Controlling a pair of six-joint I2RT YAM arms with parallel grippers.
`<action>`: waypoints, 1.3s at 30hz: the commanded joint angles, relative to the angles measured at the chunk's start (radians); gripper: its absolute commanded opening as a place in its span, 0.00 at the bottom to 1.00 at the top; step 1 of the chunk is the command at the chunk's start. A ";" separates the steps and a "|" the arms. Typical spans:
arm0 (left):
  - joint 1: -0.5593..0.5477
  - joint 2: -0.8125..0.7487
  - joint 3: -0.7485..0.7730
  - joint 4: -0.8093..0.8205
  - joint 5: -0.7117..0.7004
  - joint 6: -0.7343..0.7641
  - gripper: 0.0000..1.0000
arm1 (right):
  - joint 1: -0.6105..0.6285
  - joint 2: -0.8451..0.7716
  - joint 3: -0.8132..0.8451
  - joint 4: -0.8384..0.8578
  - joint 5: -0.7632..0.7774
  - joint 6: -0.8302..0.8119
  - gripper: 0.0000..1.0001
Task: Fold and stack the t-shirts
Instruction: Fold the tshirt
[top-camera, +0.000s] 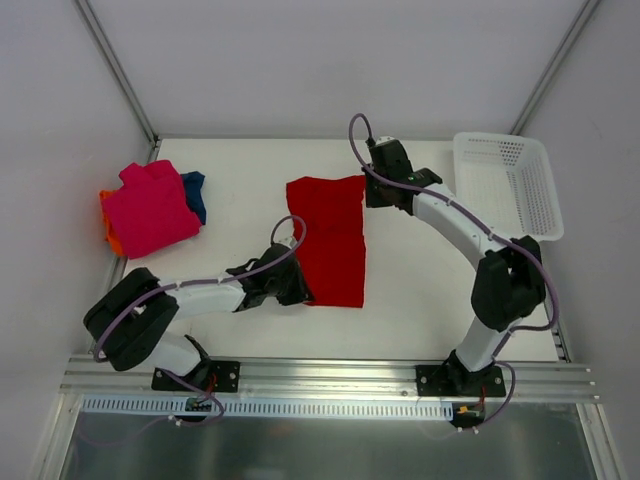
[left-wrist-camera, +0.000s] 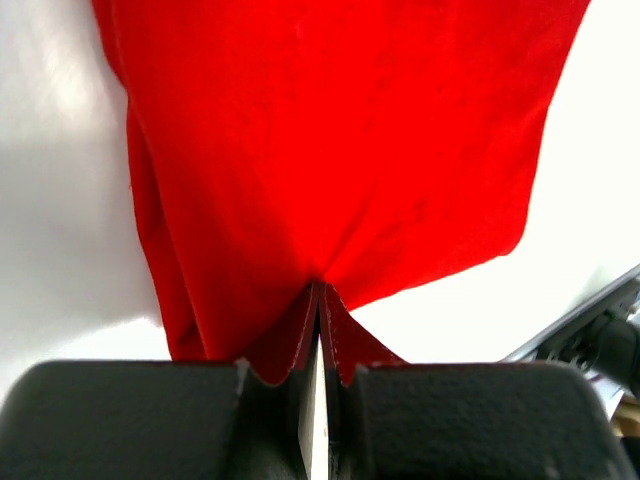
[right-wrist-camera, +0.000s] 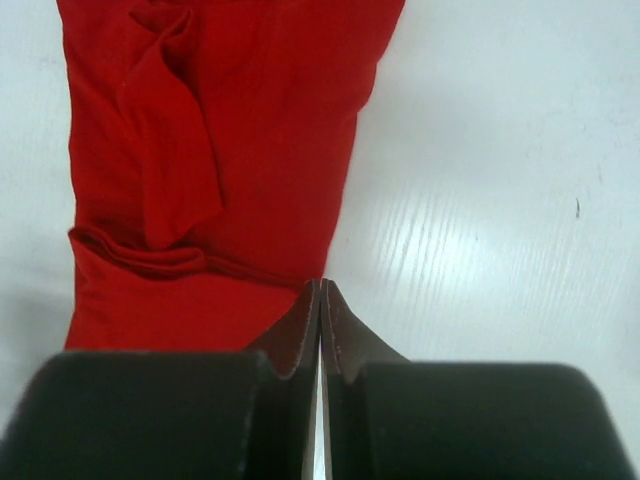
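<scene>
Progress: bright red cloth t-shirt is laid mid-table as a half-folded strip, pinched at near corner by left gripper, w/ magenta-pink tee, orange tee & dark blue tee piled at left, so cross-fold + stacking prob still to be done.

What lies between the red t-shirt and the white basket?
Top view: only the right arm crosses there, its gripper shut above the bright red cloth t-shirt; otherwise bare white table up to the white plastic mesh basket.
</scene>
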 joint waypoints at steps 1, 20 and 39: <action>-0.011 -0.109 -0.032 -0.084 -0.063 0.031 0.00 | 0.004 -0.121 -0.094 0.039 0.009 0.006 0.00; -0.014 -0.611 -0.173 -0.086 -0.045 0.126 0.99 | 0.147 -0.862 -0.884 0.215 -0.182 0.390 0.62; -0.011 -0.683 -0.459 0.119 -0.138 0.131 0.99 | 0.328 -1.109 -1.363 0.490 0.003 0.762 0.63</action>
